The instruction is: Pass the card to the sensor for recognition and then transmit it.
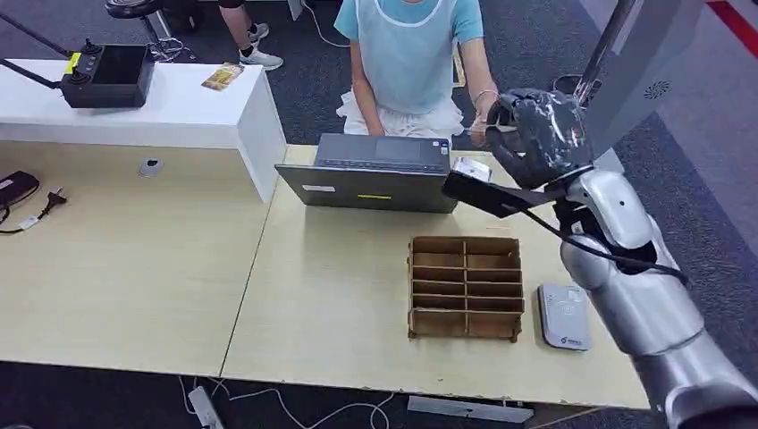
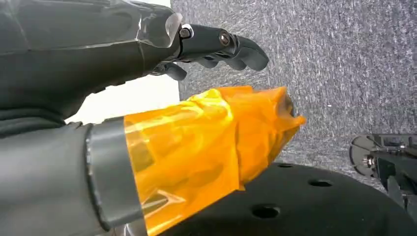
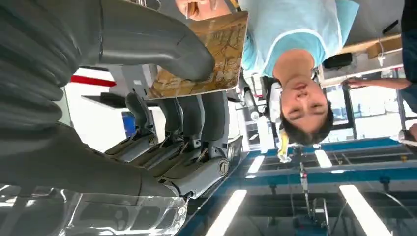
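Laptop [image 1: 375,174] and divided box [image 1: 466,287] flank bare tabletop [image 1: 331,295]

The right arm [image 1: 644,295] is raised and stretched forward, its silver forearm going up to a dark hand. The right hand [image 1: 536,134] holds a card [image 3: 206,54] between the thumb and the fingers [image 3: 192,118]. The left hand [image 2: 147,44] hangs low, fingers [image 2: 236,49] a little curled, holding nothing.

An office or lab workroom: pale desks [image 1: 134,268] pushed edge to edge on grey carpet [image 1: 697,161]; an open laptop [image 1: 375,174] at the far edge; a power strip [image 1: 204,407] and cables below; ceiling strip lights [image 3: 226,211] overhead.
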Robot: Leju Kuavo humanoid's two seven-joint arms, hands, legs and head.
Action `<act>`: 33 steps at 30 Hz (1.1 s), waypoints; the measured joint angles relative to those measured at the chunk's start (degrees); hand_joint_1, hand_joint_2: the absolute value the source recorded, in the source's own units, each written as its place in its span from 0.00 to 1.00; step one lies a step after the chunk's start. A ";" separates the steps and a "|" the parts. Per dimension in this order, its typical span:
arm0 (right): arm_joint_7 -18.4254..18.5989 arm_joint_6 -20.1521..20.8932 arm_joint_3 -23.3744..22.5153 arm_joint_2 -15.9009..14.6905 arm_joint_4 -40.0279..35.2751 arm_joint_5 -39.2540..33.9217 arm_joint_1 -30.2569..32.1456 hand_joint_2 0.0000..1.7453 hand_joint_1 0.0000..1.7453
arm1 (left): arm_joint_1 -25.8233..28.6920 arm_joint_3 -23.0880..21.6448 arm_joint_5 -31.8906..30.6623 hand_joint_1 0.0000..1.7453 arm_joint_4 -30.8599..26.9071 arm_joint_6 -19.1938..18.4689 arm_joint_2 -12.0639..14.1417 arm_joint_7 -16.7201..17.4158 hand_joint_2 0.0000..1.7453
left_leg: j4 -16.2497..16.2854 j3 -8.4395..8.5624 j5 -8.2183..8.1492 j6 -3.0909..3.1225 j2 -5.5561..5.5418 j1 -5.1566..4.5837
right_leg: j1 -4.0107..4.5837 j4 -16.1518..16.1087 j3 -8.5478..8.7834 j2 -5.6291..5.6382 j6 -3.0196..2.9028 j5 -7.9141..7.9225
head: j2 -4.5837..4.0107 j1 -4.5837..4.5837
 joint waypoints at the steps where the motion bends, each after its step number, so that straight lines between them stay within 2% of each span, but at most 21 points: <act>1: -0.02 0.73 0.58 0.35 1.24 -0.38 -1.69 1.00 0.83 | 0.00 -0.02 -0.07 0.00 0.00 -0.04 0.04 -0.02 0.00 | 0.00 -0.01 0.00 0.00 0.00 0.00 | 0.00 0.00 0.00 0.00 0.00 0.00 | 0.00 -0.02; 6: 0.57 3.79 3.72 3.35 9.72 -2.59 -10.60 1.00 0.90 | -0.06 -0.28 -0.72 0.00 0.00 -0.63 0.20 -0.35 0.00 | 0.00 -0.01 0.03 -0.04 0.01 0.00 | 0.00 0.03 -0.02 0.02 -0.01 0.00 | 0.00 -0.02; 7: 0.59 4.09 4.22 4.08 11.65 -2.80 -12.16 1.00 0.88 | -0.07 -0.44 -0.83 0.00 0.00 -0.63 0.24 -0.37 0.00 | 0.00 0.00 0.03 -0.04 0.00 0.01 | 0.01 0.03 -0.02 0.01 -0.01 0.00 | 0.00 0.00; 12: -0.44 5.47 6.26 7.50 21.07 -3.77 -19.18 1.00 0.93 | -0.11 -1.09 -1.86 0.00 0.00 -0.85 0.42 -0.55 0.00 | 0.00 -0.01 0.04 -0.05 -0.01 0.01 | 0.01 0.03 -0.02 0.00 -0.01 0.00 | 0.00 -0.02; 16: -1.77 5.54 7.48 9.51 27.43 -4.36 -22.94 1.00 0.96 | -0.11 -1.71 -2.27 0.00 0.00 -1.22 0.61 -0.57 0.00 | 0.00 -0.01 0.04 -0.06 -0.01 0.00 | 0.00 0.03 -0.02 0.00 -0.01 0.00 | 0.00 -0.02; 20: -1.79 5.54 7.52 9.58 27.69 -4.36 -23.06 1.00 0.96 | -0.11 -1.71 -2.30 0.00 0.00 -1.25 0.63 -0.57 0.00 | 0.00 -0.01 0.04 -0.06 -0.01 0.00 | 0.00 0.03 -0.02 0.00 -0.01 0.00 | 0.00 -0.02; 22: -1.60 5.34 8.55 12.11 37.46 -5.43 -27.16 1.00 0.97 | -0.10 -2.49 -3.15 0.00 0.00 -1.68 0.68 -0.83 0.00 | 0.01 -0.01 0.04 -0.06 -0.02 0.00 | 0.00 0.03 -0.02 -0.01 -0.01 0.01 | 0.00 0.00; 24: -1.42 5.08 8.79 12.72 40.56 -5.30 -28.42 1.00 0.98 | -0.10 -2.82 -3.24 0.00 0.00 -1.77 0.72 -0.90 0.00 | 0.01 0.00 0.04 -0.06 -0.02 0.00 | 0.00 0.03 -0.02 0.00 -0.01 0.01 | 0.00 0.00; 32: -0.13 4.01 8.90 14.27 50.55 -4.79 -31.33 1.00 0.96 | -0.10 -3.34 -3.59 0.00 0.00 -1.84 0.81 -0.94 0.00 | 0.01 0.01 0.04 -0.06 -0.02 0.01 | 0.01 0.03 -0.02 -0.01 -0.02 0.02 | 0.00 0.00; 33: 0.15 3.85 8.90 14.30 51.42 -4.79 -31.46 1.00 0.86 | -0.09 -3.37 -3.67 0.00 0.00 -1.84 0.81 -0.94 0.00 | 0.02 0.01 0.04 -0.07 -0.02 0.00 | 0.01 0.03 -0.02 -0.01 -0.02 0.02 | 0.00 0.00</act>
